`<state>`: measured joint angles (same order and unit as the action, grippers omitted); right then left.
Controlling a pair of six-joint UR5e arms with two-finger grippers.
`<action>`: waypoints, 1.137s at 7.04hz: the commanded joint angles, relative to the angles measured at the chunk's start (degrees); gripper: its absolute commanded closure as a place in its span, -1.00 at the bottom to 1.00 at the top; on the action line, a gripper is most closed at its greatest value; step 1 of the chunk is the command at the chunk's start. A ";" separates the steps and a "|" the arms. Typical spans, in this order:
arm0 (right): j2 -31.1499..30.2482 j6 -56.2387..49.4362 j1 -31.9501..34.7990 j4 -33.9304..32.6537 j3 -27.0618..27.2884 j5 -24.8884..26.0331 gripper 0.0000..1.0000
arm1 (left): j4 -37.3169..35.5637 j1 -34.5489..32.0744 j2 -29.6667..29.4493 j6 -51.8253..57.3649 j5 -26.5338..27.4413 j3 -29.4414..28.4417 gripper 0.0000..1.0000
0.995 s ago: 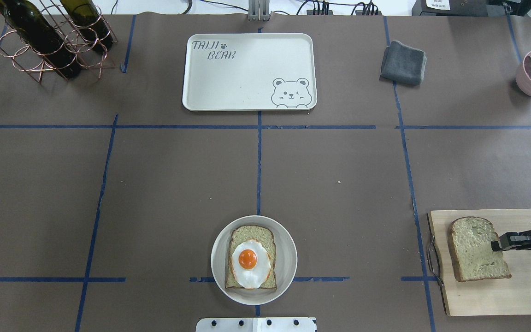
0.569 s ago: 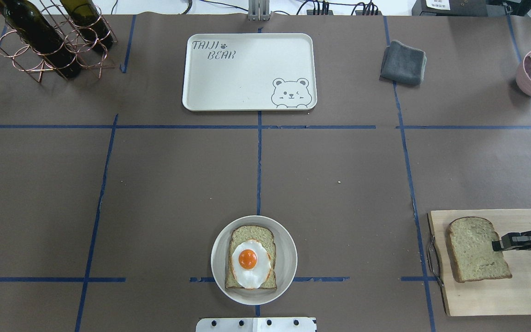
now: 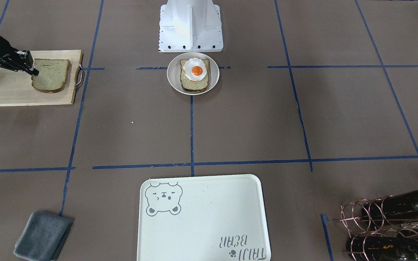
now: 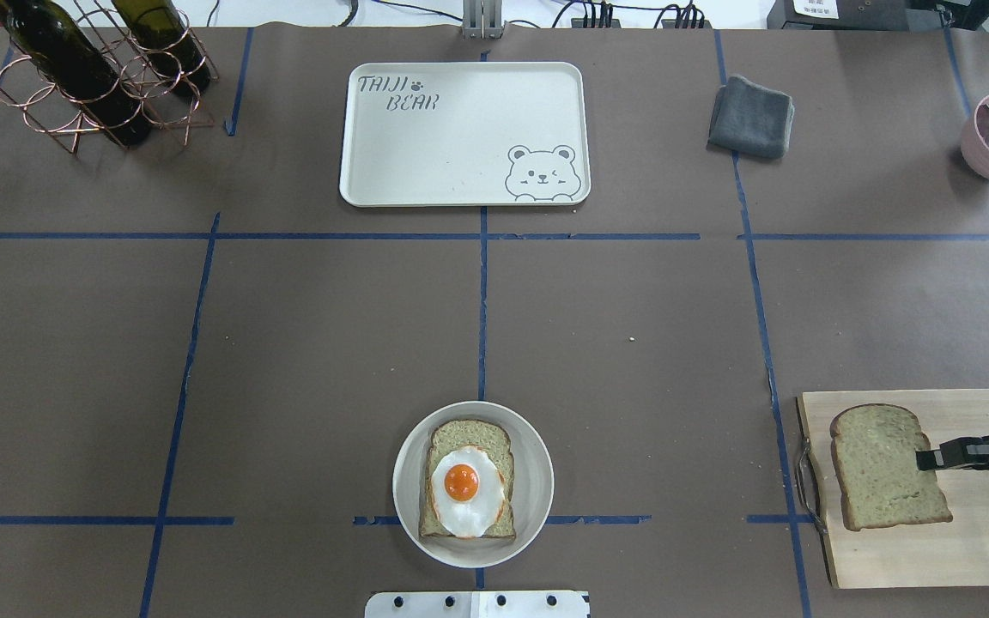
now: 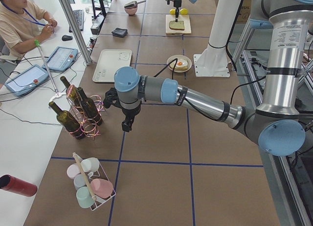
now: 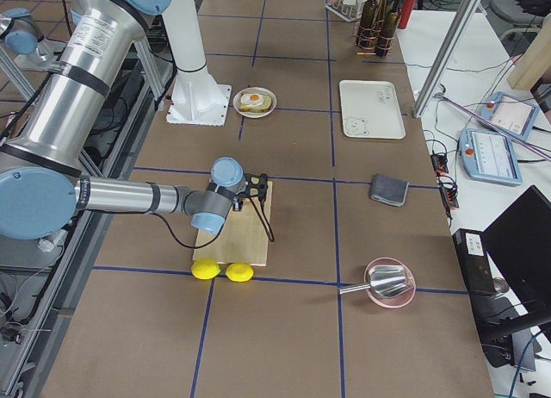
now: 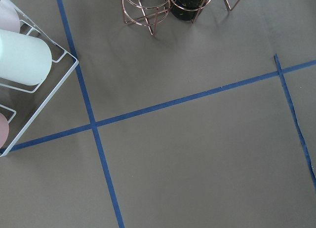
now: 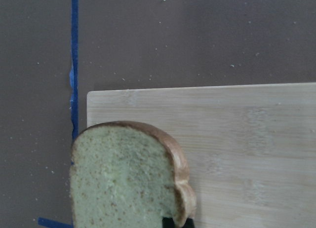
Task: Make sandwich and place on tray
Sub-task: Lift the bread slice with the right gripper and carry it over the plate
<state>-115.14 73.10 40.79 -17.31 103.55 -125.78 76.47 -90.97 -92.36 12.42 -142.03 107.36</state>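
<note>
Right hand: pinches bread slice at its 3 o'clock edge, to cap egg. Left hand: open and empty.

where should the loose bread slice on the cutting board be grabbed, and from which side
Pinch the bread slice at its side edge nearest the robot's right, one finger over and one under, coming in low from that side. It is thin with its broad face up on the cutting board, too wide to span from above, and bare board lies on that side. The right gripper pinches there.
</note>
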 commanded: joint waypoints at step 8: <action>38.03 25.34 -18.70 -18.86 0.60 8.62 1.00 | 0.09 0.09 -0.02 0.15 0.00 -0.58 -1.00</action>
<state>-81.99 98.26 25.52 -30.52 104.21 -119.18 76.54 -90.89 -92.35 12.56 -142.03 106.87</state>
